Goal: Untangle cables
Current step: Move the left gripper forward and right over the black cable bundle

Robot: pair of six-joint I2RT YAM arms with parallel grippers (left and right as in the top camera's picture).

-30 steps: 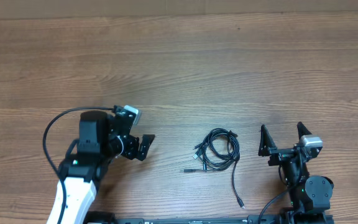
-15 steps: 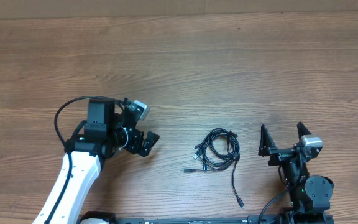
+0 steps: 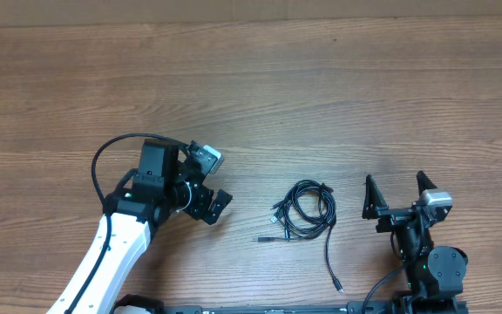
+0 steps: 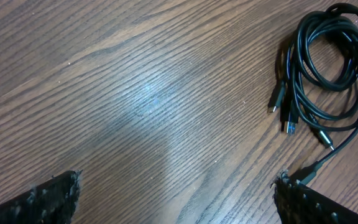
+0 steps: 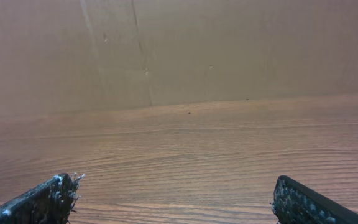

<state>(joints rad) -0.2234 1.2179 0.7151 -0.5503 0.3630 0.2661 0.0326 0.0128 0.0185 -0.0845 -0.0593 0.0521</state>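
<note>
Currently the left claw [image 3: 214, 206] is standing wide open with nothing between its fingers, hanging over bare worktop [image 3: 321, 87] and pointing across toward the middle of the scene. In its own wrist view the left claw [image 4: 176, 199] is showing only its two fingertips at the lower corners, and the cables [image 4: 328, 68] are lying ahead and off to the upper right of that view, with one plug end close by the right-hand fingertip. From overhead, the cables [image 3: 308, 209] are resting as a small looped bundle between the two arms, to the right of the left claw, with several plug ends sticking out on the side facing it. One loose strand is trailing from the coil toward the robot's edge of the worktop. The right claw [image 3: 397, 196] is also gaping wide and empty. It is sitting somewhat nearer the coil's other side, yet it is aiming away: the right claw [image 5: 176, 202] is framing only bare wood and a wall. Judging by this, the left claw is the better placed one, needing a reach rightward onto the plug ends.
</note>
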